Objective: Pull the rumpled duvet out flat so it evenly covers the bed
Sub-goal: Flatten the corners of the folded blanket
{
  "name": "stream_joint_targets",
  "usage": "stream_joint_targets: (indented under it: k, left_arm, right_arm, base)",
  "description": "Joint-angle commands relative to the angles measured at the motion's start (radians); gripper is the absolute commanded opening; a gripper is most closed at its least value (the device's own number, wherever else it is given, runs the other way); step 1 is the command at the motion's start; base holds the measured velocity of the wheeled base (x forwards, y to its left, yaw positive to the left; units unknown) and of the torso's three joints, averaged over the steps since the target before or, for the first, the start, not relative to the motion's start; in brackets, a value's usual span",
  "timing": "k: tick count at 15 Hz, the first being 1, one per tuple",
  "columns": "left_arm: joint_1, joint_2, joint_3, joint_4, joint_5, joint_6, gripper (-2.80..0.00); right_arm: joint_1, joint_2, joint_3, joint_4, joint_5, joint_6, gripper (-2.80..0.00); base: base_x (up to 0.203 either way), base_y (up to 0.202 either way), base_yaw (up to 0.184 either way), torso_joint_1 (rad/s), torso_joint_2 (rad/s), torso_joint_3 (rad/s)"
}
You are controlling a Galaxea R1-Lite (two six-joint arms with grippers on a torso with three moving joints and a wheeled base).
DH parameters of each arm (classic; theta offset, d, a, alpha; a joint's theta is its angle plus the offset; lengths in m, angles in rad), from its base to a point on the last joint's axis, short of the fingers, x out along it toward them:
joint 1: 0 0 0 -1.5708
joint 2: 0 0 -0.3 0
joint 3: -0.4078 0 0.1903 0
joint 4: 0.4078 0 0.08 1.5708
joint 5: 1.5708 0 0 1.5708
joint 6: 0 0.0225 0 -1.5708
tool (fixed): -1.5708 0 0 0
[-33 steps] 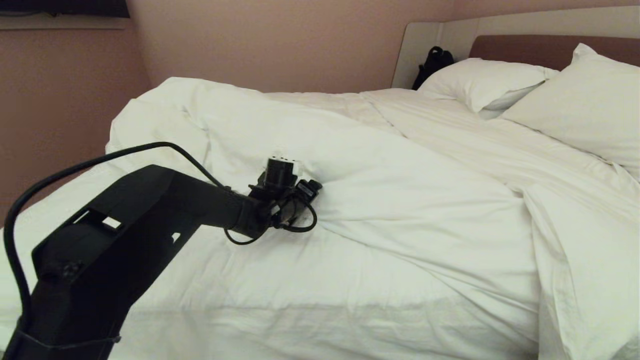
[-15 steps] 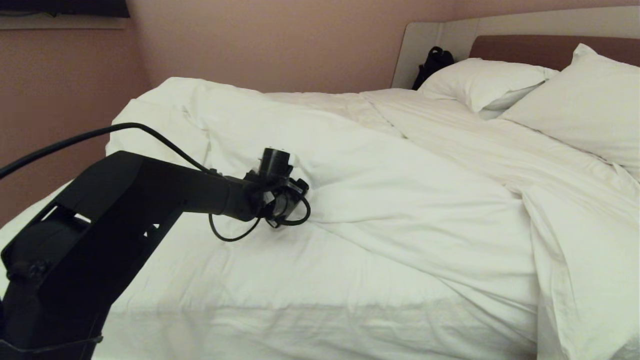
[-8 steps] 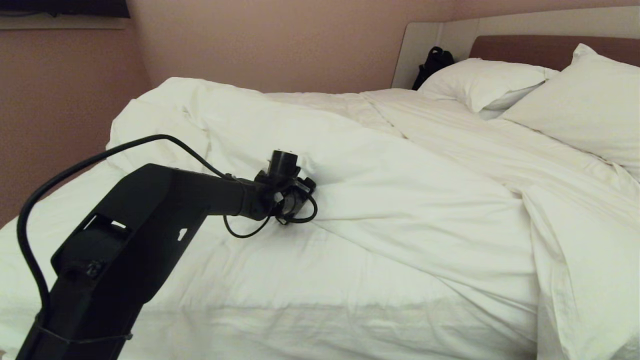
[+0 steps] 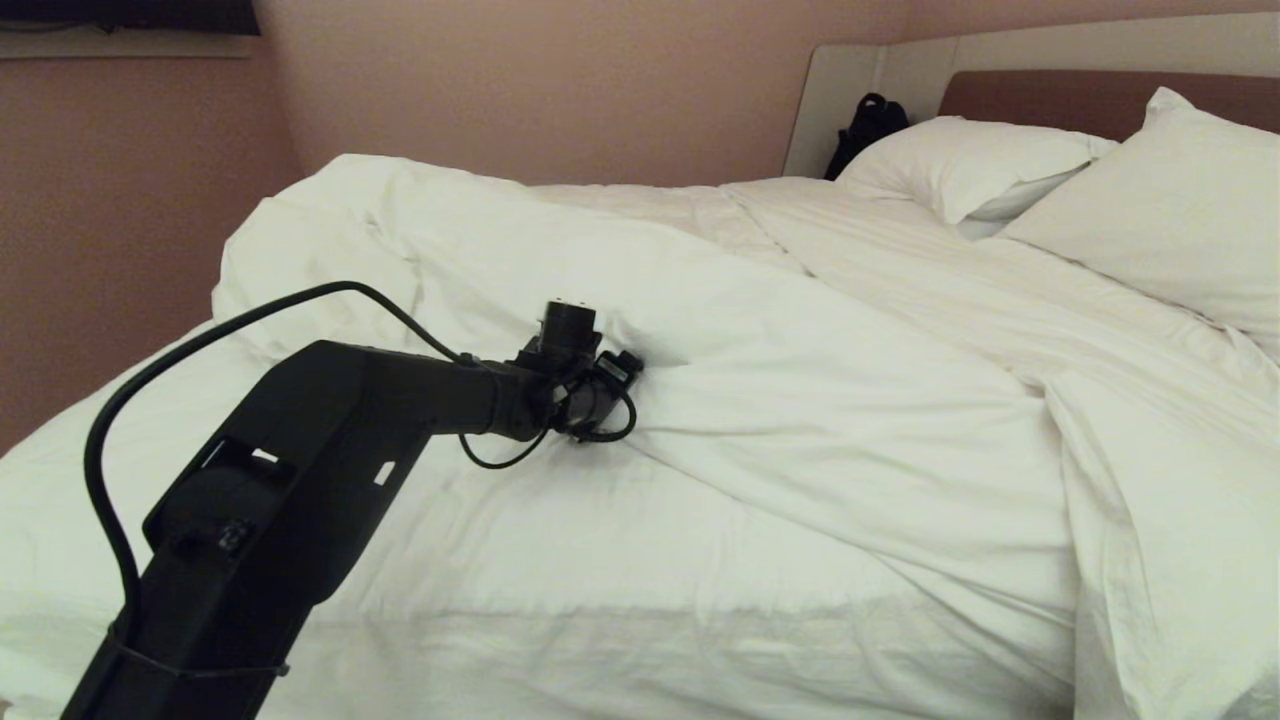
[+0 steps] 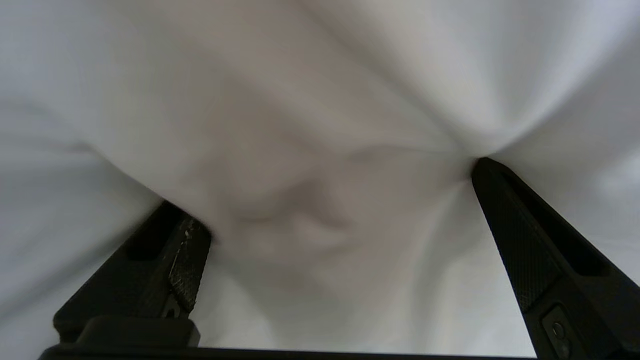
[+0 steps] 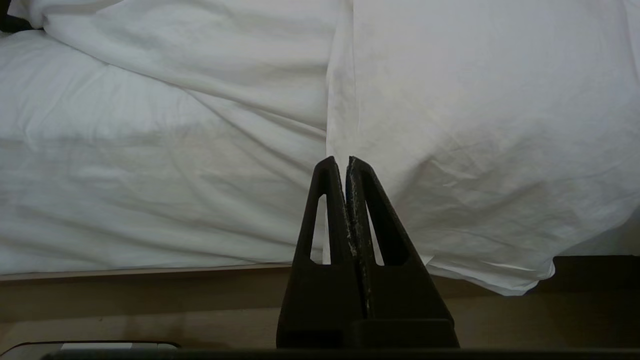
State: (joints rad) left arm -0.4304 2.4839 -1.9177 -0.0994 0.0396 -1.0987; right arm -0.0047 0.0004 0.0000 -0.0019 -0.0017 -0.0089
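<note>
Head view, left side: the left arm reaches from the lower left across the bed, a black cable looping above it.
Left gripper: the left gripper sits at the near edge of a raised fold of the duvet, roughly at the bed's middle.
Left fingers: in the left wrist view the fingers stand wide apart, pressed into white fabric that bulges between them; they are not closed on it.
Duvet: lies rumpled, bunched high toward the far left corner of the bed, running diagonally to the near right, where it hangs over the side. Fitted sheet lies bare in the near left area.
Headboard: pale grey with a brown padded panel, at the far right.
Pillows: two white pillows lie against the headboard; a black bag stands beside the left one.
Right gripper: the right gripper appears only in the right wrist view, low beside the bed; its fingers are pressed together, holding nothing, facing the draped duvet edge and the grey-beige base.
</note>
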Motion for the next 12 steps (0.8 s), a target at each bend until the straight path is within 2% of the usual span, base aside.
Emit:
stream_joint_targets:
  k: [1,4,6,12]
  left_arm:
    - [0.001,-0.017,-0.001,-0.024,-0.020,-0.007,0.00]
    - [0.002,-0.034,-0.001,-0.039,-0.053,-0.007,0.00]
    - [0.004,-0.051,0.013,-0.048,-0.098,-0.001,0.00]
    - [0.004,-0.062,0.014,-0.036,-0.115,0.066,0.00]
  right_arm:
    - [0.000,0.000,0.000,0.000,0.000,0.000,-2.80]
    - [0.000,0.000,0.000,0.000,0.000,0.000,-2.80]
    - [0.000,0.000,0.000,0.000,0.000,0.000,-2.80]
    - [0.000,0.000,0.000,0.000,0.000,0.000,-2.80]
  base:
    - [0.000,0.000,0.000,0.000,0.00,0.000]
    - [0.000,0.000,0.000,0.000,0.00,0.000]
    - [0.000,0.000,0.000,0.000,0.00,0.000]
    - [0.000,0.000,0.000,0.000,0.00,0.000]
